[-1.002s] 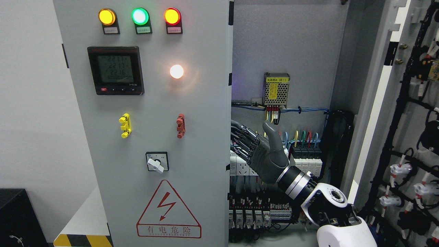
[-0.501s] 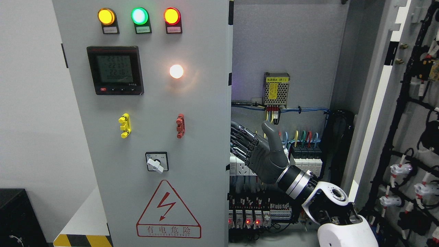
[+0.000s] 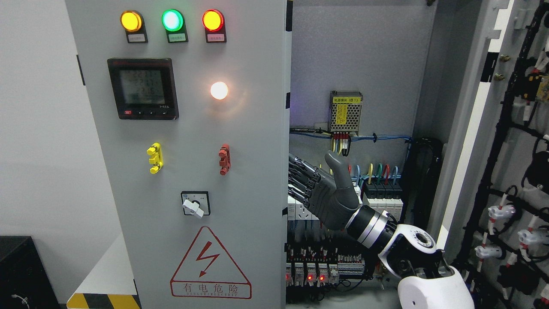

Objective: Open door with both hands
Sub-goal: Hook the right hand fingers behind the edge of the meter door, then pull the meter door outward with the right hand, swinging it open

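The grey left door point(image 3: 188, 128) carries three lit lamps, a meter, a rotary switch and a red shock warning sign. It stands slightly ajar, its free edge near the middle of the picture. My right hand point(image 3: 317, 182) reaches into the cabinet from the lower right. Its dark fingers point(image 3: 302, 171) stretch straight behind the door's free edge, where their tips are hidden. The thumb point(image 3: 336, 169) points up and holds nothing. The right door point(image 3: 514, 150) is swung wide open at the far right, its wired inner side showing. My left hand is out of view.
Inside the cabinet a power supply point(image 3: 345, 112) hangs on the back panel, with wires, breakers point(image 3: 381, 193) and terminal rows below it, close to my wrist. A black box point(image 3: 21, 270) sits at the lower left beside a yellow-black striped edge point(image 3: 103, 300).
The left door's face has shifted slightly to the left, and my right hand has moved a little left with it. Red indicator lights have come on in the lower terminal row.
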Controlling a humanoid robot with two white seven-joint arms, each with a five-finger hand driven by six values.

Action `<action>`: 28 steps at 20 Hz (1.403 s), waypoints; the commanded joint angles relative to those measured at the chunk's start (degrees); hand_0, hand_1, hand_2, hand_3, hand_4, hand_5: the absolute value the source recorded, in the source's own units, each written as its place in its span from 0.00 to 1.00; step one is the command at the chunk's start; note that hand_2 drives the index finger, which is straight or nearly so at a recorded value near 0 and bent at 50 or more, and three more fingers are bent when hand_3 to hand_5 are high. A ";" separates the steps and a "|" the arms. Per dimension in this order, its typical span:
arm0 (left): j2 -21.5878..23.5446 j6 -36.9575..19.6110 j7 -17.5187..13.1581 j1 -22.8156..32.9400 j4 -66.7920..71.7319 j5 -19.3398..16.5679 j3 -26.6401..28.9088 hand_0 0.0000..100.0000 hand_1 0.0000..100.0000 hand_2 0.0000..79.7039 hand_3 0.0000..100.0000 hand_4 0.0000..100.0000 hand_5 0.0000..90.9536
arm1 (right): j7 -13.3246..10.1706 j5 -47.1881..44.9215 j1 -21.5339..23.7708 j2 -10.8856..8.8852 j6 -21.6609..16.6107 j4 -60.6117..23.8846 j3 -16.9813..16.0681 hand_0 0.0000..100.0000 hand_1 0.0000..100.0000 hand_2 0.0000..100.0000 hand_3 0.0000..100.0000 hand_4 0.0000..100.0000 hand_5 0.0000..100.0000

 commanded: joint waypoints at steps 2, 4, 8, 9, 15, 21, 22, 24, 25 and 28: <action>0.00 0.03 -0.05 0.00 0.35 0.07 0.00 0.00 0.00 0.00 0.00 0.00 0.00 | 0.42 -0.59 0.09 -0.01 0.16 -0.18 0.16 0.00 0.00 0.00 0.00 0.00 0.00; 0.00 0.03 -0.05 0.00 0.35 -0.02 0.00 0.00 0.00 0.00 0.00 0.00 0.00 | 0.95 -1.04 0.09 -0.01 0.16 -0.18 0.16 0.00 0.00 0.00 0.00 0.00 0.00; 0.00 0.03 0.04 0.00 0.35 -0.02 0.00 0.00 0.00 0.00 0.00 0.00 0.00 | 3.06 -1.12 0.18 -0.01 -0.02 -0.18 0.08 0.00 0.00 0.00 0.00 0.00 0.00; 0.00 0.03 0.04 0.00 0.35 -0.02 0.00 0.00 0.00 0.00 0.00 0.00 0.00 | 3.15 -1.12 0.27 -0.10 -0.02 -0.18 0.16 0.00 0.00 0.00 0.00 0.00 0.00; 0.00 0.03 0.04 0.00 0.35 -0.02 0.00 0.00 0.00 0.00 0.00 0.00 0.00 | 3.15 -1.48 2.37 -0.28 -0.02 -3.94 0.95 0.00 0.00 0.00 0.00 0.00 0.00; 0.00 0.03 0.04 0.00 0.35 -0.02 0.00 0.00 0.00 0.00 0.00 0.00 0.00 | 3.24 -1.56 10.89 -0.36 -0.11 -16.60 8.59 0.00 0.00 0.00 0.00 0.00 0.00; 0.00 0.03 0.04 0.00 0.35 -0.02 0.00 0.00 0.00 0.00 0.00 0.00 0.00 | 3.24 -1.56 12.12 -0.36 -0.11 -18.71 9.73 0.00 0.00 0.00 0.00 0.00 0.00; 0.00 0.03 -0.05 0.00 0.35 -0.02 0.00 0.00 0.00 0.00 0.00 0.00 0.00 | 3.24 -1.56 14.14 -0.36 -0.11 -21.26 12.10 0.00 0.00 0.00 0.00 0.00 0.00; 0.00 0.03 0.04 0.00 0.35 -0.02 0.00 0.00 0.00 0.00 0.00 0.00 0.00 | 3.24 -1.56 15.55 -0.36 -0.19 -22.76 13.33 0.00 0.00 0.00 0.00 0.00 0.00; 0.00 0.03 -0.05 0.00 0.35 0.07 0.00 0.00 0.00 0.00 0.00 0.00 0.00 | 3.24 -1.48 19.86 -0.80 -0.11 -27.15 16.50 0.00 0.00 0.00 0.00 0.00 0.00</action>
